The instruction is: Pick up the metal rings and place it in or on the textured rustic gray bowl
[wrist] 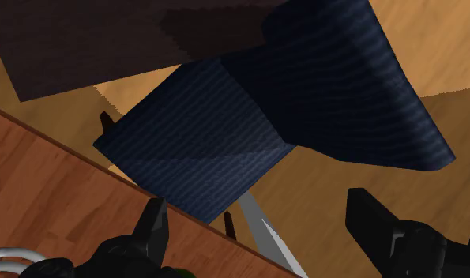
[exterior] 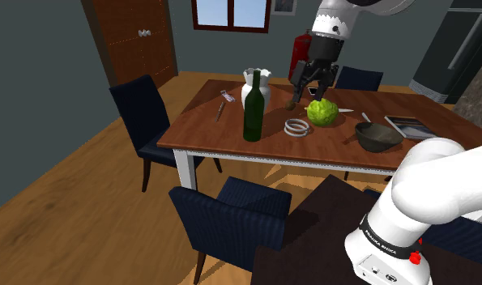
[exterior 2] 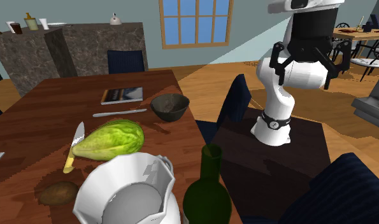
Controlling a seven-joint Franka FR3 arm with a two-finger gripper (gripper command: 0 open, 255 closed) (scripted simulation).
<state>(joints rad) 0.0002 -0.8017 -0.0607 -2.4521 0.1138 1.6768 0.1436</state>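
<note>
The metal rings lie as a small silvery coil on the brown wooden table, just to the shoulder view's left of a green lettuce head. The dark grey bowl stands near the table's right front corner and also appears in the second exterior view. My black gripper hangs open well above the table, over its front edge, in front of the rings and lettuce. In the wrist view the fingers stand wide apart with nothing between them, and the rings sit beside one finger.
A dark green bottle and a white pitcher stand to the left of the rings. A knife, a book and a brown lump lie on the table. Blue chairs surround it.
</note>
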